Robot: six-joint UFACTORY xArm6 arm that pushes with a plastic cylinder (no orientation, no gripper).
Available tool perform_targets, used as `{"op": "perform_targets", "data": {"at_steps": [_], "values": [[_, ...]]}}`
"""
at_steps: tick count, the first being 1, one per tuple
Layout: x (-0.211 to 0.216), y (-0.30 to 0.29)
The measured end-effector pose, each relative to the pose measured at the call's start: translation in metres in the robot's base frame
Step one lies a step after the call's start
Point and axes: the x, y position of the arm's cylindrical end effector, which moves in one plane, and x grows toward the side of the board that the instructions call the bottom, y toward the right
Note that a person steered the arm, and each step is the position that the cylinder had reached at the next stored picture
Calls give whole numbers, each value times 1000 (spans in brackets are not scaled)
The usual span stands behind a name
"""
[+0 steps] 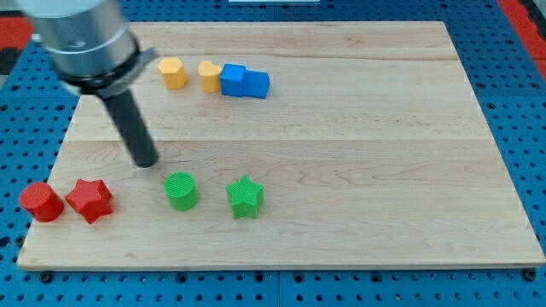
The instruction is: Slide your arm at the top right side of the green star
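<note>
Nearest the camera, low on the wooden table (358, 170), runs a row of four blocks. Farthest to the view's left sits a red cylinder (41, 202), close to the table's left edge, and just beside it at its 3 o'clock is a red star (90, 200). Next along, a short way apart, stands a green cylinder (181, 190), and near that, again at 3 o'clock, is the green star (246, 197) — a little left of the table's middle and near its bottom edge.

My tip (148, 161) rests on the table at about 10 o'clock from the green cylinder, near it but not touching. From the green star the tip lies at roughly 10 o'clock and well apart, so the star's 1 o'clock side has nothing beside it. The dark rod leans up toward the view's top left into the grey arm housing (81, 38).

At the view's top, a second row: a yellow block (172, 73) with a hexagonal top, then a smaller yellow block (209, 75) whose shape I cannot make out, touching a blue cube (232, 79), which in turn touches a second blue cube (256, 83) at its 3 o'clock.

No claw is fitted — the arm ends in the bare rod, so nothing is spread or pinched.
</note>
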Motion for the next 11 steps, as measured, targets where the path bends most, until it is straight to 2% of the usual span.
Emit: {"op": "perform_targets", "data": {"at_steps": [2, 3, 6, 8, 10, 11], "values": [[-18, 93], [-11, 104], [-12, 104], [-12, 58], [-30, 46], [-34, 110]]}}
